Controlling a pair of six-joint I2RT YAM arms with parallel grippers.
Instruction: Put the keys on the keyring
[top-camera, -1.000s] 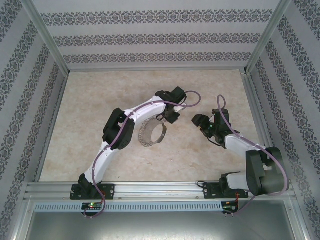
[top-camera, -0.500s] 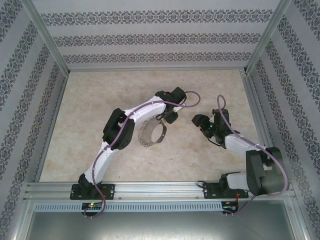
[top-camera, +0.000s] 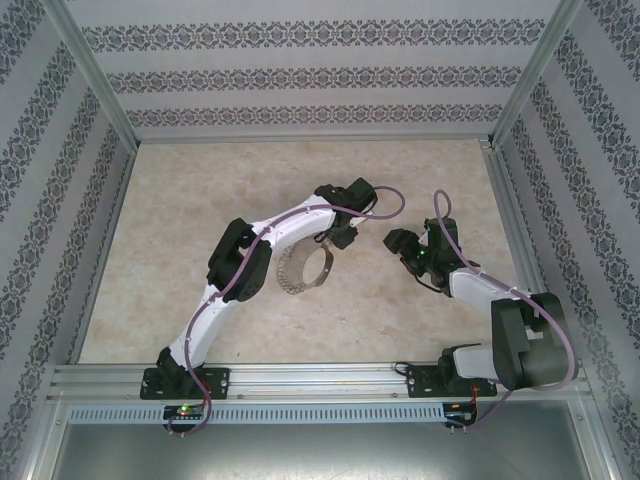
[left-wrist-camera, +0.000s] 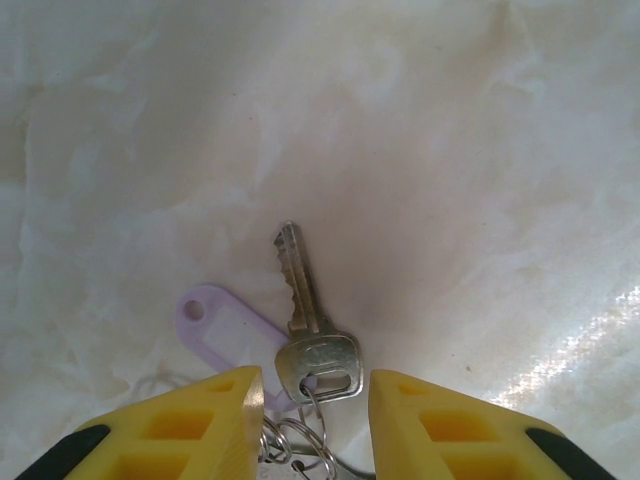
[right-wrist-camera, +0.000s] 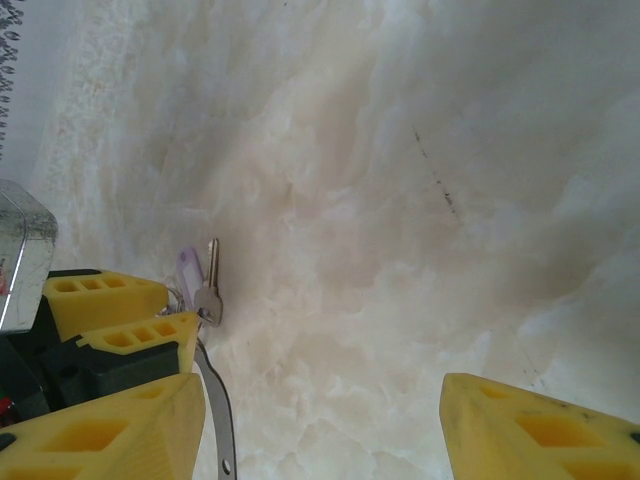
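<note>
Threading the key (left-wrist-camera: 305, 300) onto the keyring (top-camera: 292, 284), with the left arm doing the holding.
The left jaws are low over the counter (top-camera: 200, 200), narrowed around a cluster of small rings (left-wrist-camera: 298, 440); whether they truly pinch them I cannot tell. Just past their tips lies the key, its lilac tag (left-wrist-camera: 225, 330) beside it, its head hooked into those rings. The keyring sits tilted by that arm. The right jaws are spread wide, near but apart. Next, I'd say, they must close in and take the key finely.
</note>
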